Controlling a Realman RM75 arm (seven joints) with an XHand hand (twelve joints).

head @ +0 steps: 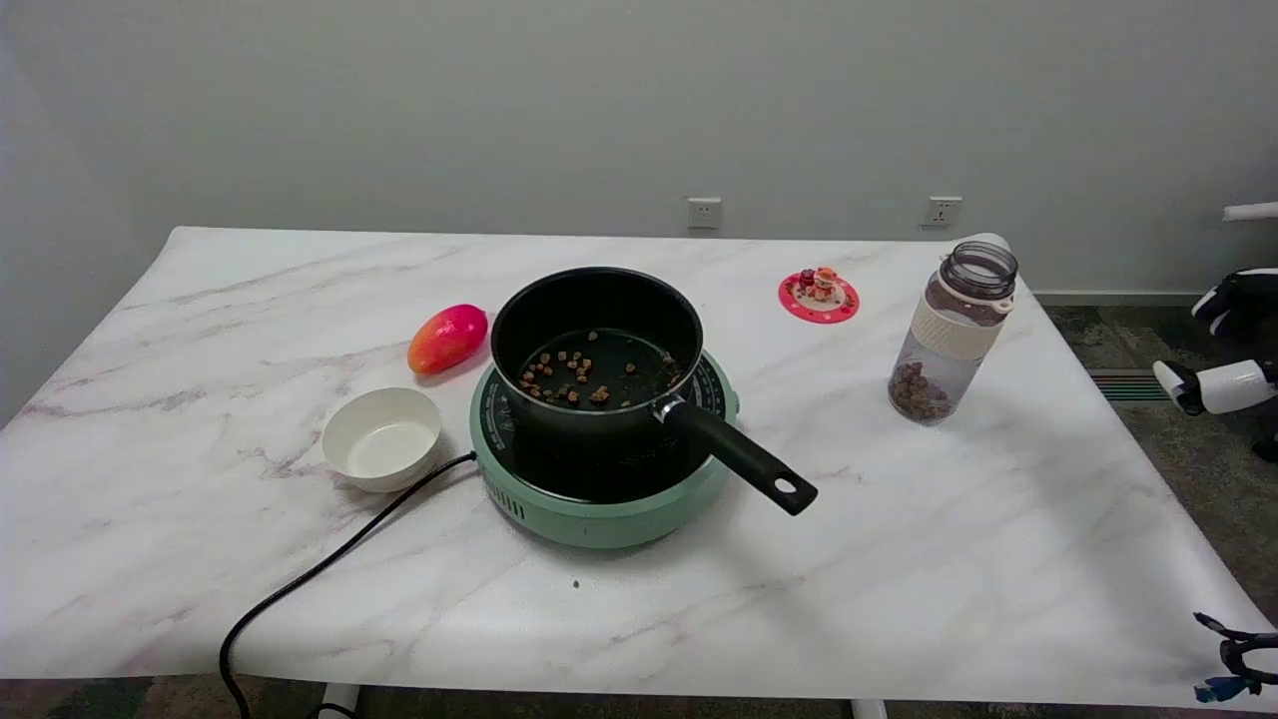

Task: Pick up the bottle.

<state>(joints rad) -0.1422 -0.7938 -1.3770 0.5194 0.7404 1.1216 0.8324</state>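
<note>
The bottle (954, 335) stands upright on the right side of the marble table (899, 559). It is clear with a white band, has no lid, and holds brown pellets at its bottom. Only part of my right hand (1233, 384) shows, at the picture's bottom-right corner by the table's near right corner. Its dark fingers are apart and hold nothing. A wide gap lies between the hand and the bottle, which it does not touch.
A black pot (596, 350) with brown bits sits on a green cooker (599, 504) at mid-table, its handle (744, 457) pointing toward the near right. A mango (447, 338), a white bowl (382, 437), a red coaster (819, 296) and a black cord (319, 569) lie around it.
</note>
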